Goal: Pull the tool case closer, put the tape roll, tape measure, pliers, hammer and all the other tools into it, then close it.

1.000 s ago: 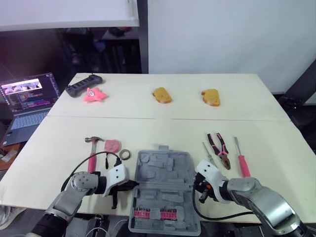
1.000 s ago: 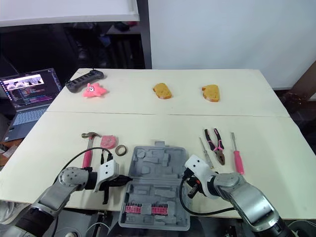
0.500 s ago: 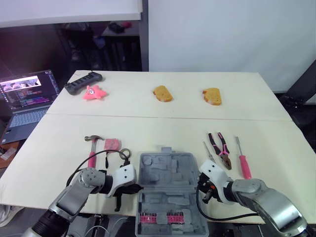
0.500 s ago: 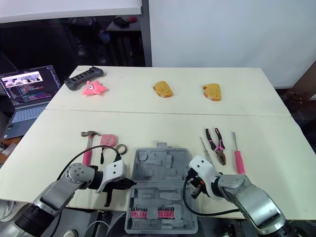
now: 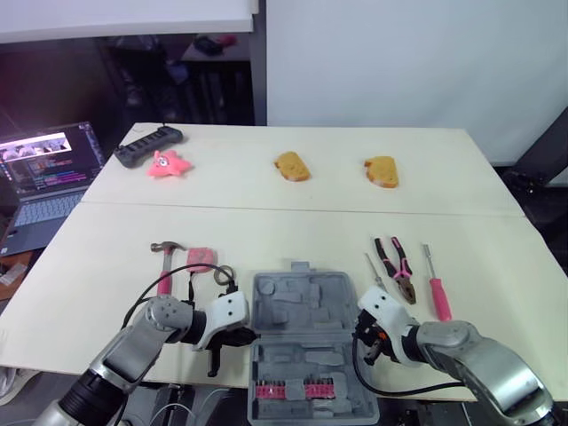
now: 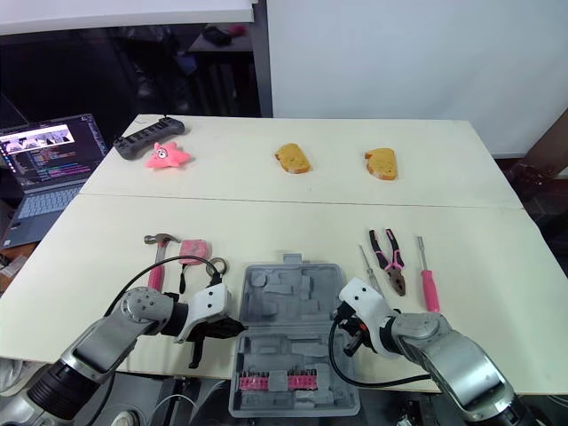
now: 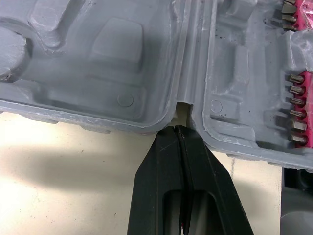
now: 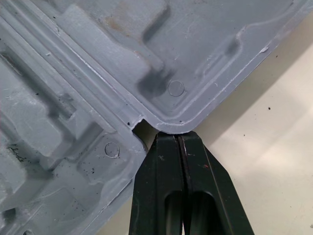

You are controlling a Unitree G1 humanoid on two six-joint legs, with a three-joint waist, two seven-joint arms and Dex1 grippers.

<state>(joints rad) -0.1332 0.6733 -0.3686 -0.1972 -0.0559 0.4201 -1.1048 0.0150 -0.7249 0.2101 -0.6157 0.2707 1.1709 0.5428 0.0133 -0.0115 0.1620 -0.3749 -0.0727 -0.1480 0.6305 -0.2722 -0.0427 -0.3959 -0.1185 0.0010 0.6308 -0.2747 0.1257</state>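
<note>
Grey plastic tool case [image 5: 306,342] is found lying open at the near edge of the desk [image 5: 293,232], with its bit-holding half overhanging that edge. Left end effector [image 7: 177,128] and right end effector [image 8: 180,134] are each observed with fingers pressed together on nothing, tips set at the case's hinge notches on opposite sides. Hammer [image 5: 165,266], tape measure [image 5: 201,259] and tape roll [image 5: 222,275] are laid on the desk beyond the case's left side, pliers [image 5: 397,266] beyond its right.
</note>
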